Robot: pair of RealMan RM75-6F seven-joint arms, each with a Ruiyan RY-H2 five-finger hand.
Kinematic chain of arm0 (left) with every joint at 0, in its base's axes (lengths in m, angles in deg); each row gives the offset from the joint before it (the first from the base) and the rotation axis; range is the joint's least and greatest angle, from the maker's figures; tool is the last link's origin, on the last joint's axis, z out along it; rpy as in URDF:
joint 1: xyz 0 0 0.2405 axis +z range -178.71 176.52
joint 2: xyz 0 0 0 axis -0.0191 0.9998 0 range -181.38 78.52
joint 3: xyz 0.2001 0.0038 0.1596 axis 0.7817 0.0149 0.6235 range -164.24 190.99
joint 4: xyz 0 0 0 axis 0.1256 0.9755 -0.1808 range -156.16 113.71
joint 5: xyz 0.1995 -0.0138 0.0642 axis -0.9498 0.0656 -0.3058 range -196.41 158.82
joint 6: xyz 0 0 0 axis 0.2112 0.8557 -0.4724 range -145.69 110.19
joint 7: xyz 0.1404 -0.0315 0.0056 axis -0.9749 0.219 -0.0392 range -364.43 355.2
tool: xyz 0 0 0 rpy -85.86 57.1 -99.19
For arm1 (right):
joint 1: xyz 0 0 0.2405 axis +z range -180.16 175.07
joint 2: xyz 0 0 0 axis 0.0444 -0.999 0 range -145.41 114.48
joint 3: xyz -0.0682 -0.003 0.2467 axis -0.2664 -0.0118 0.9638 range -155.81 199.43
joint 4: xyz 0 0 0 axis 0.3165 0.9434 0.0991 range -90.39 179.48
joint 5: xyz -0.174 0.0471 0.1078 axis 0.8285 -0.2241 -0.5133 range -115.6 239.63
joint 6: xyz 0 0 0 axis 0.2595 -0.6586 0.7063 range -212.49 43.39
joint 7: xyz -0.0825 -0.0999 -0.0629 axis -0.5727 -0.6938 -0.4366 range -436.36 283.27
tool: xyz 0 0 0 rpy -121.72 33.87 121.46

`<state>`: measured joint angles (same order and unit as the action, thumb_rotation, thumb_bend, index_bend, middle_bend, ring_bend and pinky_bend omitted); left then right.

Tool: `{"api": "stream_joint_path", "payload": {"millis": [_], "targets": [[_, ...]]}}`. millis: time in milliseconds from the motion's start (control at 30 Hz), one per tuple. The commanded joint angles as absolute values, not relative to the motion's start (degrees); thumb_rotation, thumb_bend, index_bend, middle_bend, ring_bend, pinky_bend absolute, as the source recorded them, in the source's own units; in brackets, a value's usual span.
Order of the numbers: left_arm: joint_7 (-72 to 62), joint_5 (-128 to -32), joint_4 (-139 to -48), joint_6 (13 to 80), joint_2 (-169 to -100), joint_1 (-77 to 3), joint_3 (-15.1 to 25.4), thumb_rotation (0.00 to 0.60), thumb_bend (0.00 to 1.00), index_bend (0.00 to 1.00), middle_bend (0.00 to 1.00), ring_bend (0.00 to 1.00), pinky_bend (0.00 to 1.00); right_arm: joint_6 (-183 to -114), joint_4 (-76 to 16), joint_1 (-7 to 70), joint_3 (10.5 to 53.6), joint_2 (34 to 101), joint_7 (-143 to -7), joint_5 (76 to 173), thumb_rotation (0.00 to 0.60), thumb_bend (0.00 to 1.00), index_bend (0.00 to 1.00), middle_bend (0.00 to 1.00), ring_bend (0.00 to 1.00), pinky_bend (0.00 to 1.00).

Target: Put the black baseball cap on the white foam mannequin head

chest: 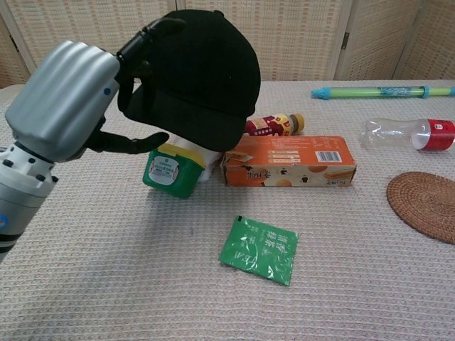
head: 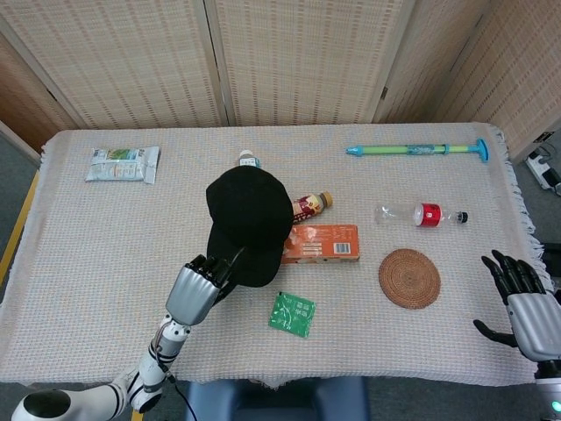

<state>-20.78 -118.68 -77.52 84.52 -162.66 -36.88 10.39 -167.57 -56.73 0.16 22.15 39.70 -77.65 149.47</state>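
Left hand (chest: pixel 67 106) sits at the cap's 9 o'clock in the chest view, its fingers (chest: pixel 146 35) spread against the brim edge and thumb jutting beneath; whether it pinches the fabric I cannot tell. The black baseball cap (chest: pixel 199 74) covers the white foam mannequin head (chest: pixel 190 148) almost wholly, only a sliver of white showing under the brim. At the head's 7 o'clock, touching it, lies a tipped green tub (chest: pixel 170 170) with a yellow lid, closed, contents hidden. At 3 o'clock lies an orange carton (chest: pixel 288 160), shut, and behind it a small brown-capped bottle (chest: pixel 274 125) on its side. At 5 o'clock lies a green sachet (chest: pixel 258 250). Farther toward 3 o'clock lie a clear bottle (head: pixel 419 214) with a red label and a woven coaster (head: pixel 409 278). Right hand (head: pixel 519 303) rests at the table's 4 o'clock edge, fingers apart, holding nothing.
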Motion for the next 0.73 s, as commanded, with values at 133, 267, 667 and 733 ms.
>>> {"api": "stream_joint_path", "payload": {"millis": [133,267,667,733], "targets": [[-24.3,-114.2,-99.9,84.8,-145.8,-26.4,15.2,0.6,0.13,0.01,0.29,0.29,0.49,-167.5,-56.9,0.1,22.0,40.0,-78.4,149.7,0.6,0.11,0.0,0.0,0.0,0.0],[-22.3,-111.6,-106.8,86.9,-136.6,-20.8,17.6,0.6,0.13,0.03,0.27,0.24,0.4,-167.1,-57.1,0.2,21.7,40.4,-79.2,150.0,0.6,0.11,0.0,0.0,0.0,0.0],[-10.4,-100.9,-114.1,80.9,-119.8,-11.1,21.0,0.6,0.13,0.16,0.18,0.09,0.24,-166.4,-57.4,0.5,21.4,42.7,-83.6,150.2,0.6,0.11,0.0,0.0,0.0,0.0],[-9.6,-102.2,-114.0,81.7,-119.4,-10.7,20.2,0.6,0.13,0.16,0.17,0.08,0.24,-166.1,-57.2,0.6,21.4,43.0,-84.1,149.9,0.6,0.11,0.0,0.0,0.0,0.0]]}}
